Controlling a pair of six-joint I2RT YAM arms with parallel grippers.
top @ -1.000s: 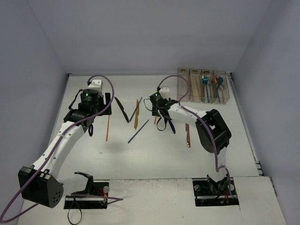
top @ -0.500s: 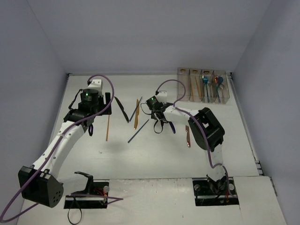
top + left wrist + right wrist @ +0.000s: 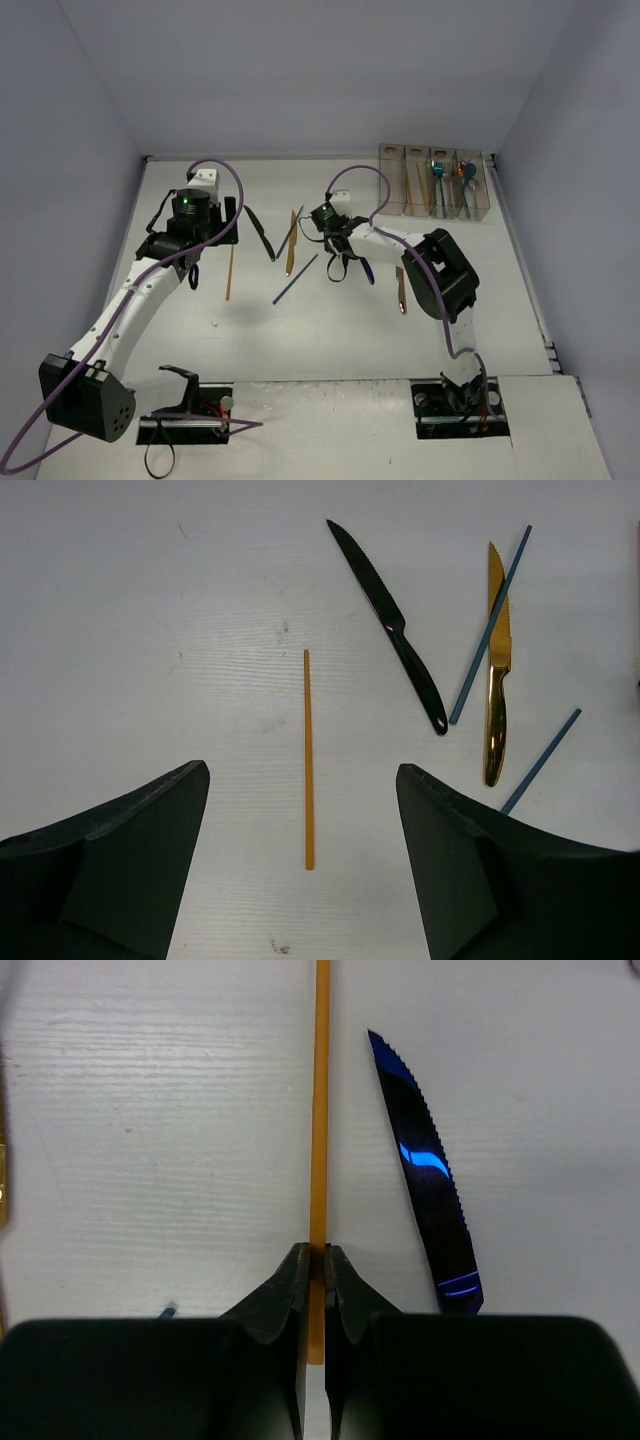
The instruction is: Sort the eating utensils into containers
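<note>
- Matte black fingers of the right gripper [image 3: 312,1258] are pinched tight on the held chopstick [image 3: 320,1110], a thin, smooth orange rod. In the top view this gripper sits just right of the gold knife [image 3: 290,256].
- Right of the gold knife, past that gripper, lies the blue-purple knife [image 3: 428,1175], with a glossy, serrated, pointed blade.
- Well left of the gold knife, the left gripper [image 3: 300,775] hangs with its broad, dull black jaws spread wide, holding nothing.
- Under that gap the loose chopstick [image 3: 308,760], slim and orange, lies flat on the table [image 3: 150,630], a white surface with a fine grain.
- Between the loose chopstick and the gold knife rests the black knife [image 3: 395,630], shiny, serrated and slanted.
- One blue stick [image 3: 490,625], thin and straight, crosses the mirror-bright blade of the gold knife.
- Just right of the gold knife's rounded handle lies a second blue stick [image 3: 545,755].
- Farther right of the gold knife sits a copper knife [image 3: 401,290].
- Far right of the gold knife, at the back edge, stand the clear bins [image 3: 392,200], four narrow boxes side by side, three holding sorted utensils.
</note>
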